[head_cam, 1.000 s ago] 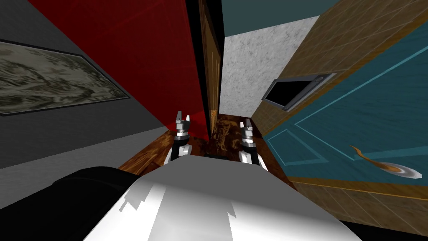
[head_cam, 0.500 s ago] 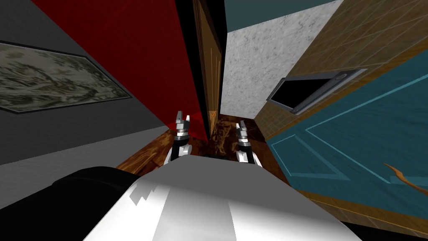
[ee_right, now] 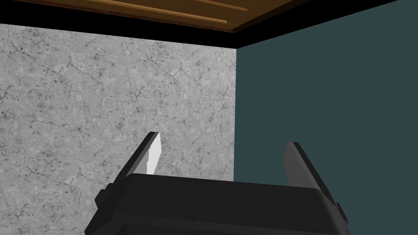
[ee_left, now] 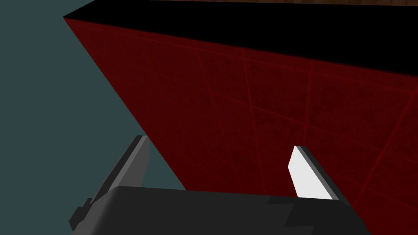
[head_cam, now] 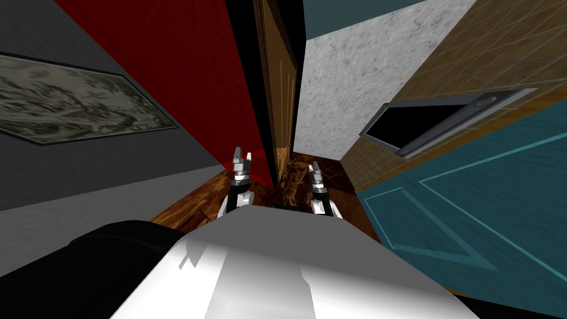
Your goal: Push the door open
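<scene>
A brown wooden panelled door [head_cam: 281, 94] stands shut, seen nearly edge-on straight ahead, with a black area [head_cam: 243, 83] between it and the red wall [head_cam: 183, 72]. My left gripper [head_cam: 242, 159] is open, low in front of the red wall [ee_left: 265, 106], with nothing between its fingers [ee_left: 302, 173]. My right gripper [head_cam: 315, 168] is open just right of the door's bottom edge. Its wrist view [ee_right: 222, 153] looks at a marbled grey wall [ee_right: 102, 94], and the brown door [ee_right: 163, 12] runs along one side.
The floor [head_cam: 293, 183] is dark brown wood. A teal panelled door [head_cam: 487, 205] set in a brown tiled wall [head_cam: 470, 50] lies close on my right, beside a dark framed opening [head_cam: 437, 122]. A framed picture [head_cam: 66, 99] hangs on the grey wall at my left.
My view has swung, so the teal door and framed opening slid right and the teal door's handle left the picture. My right gripper shifted left toward the brown door. The left gripper kept still.
</scene>
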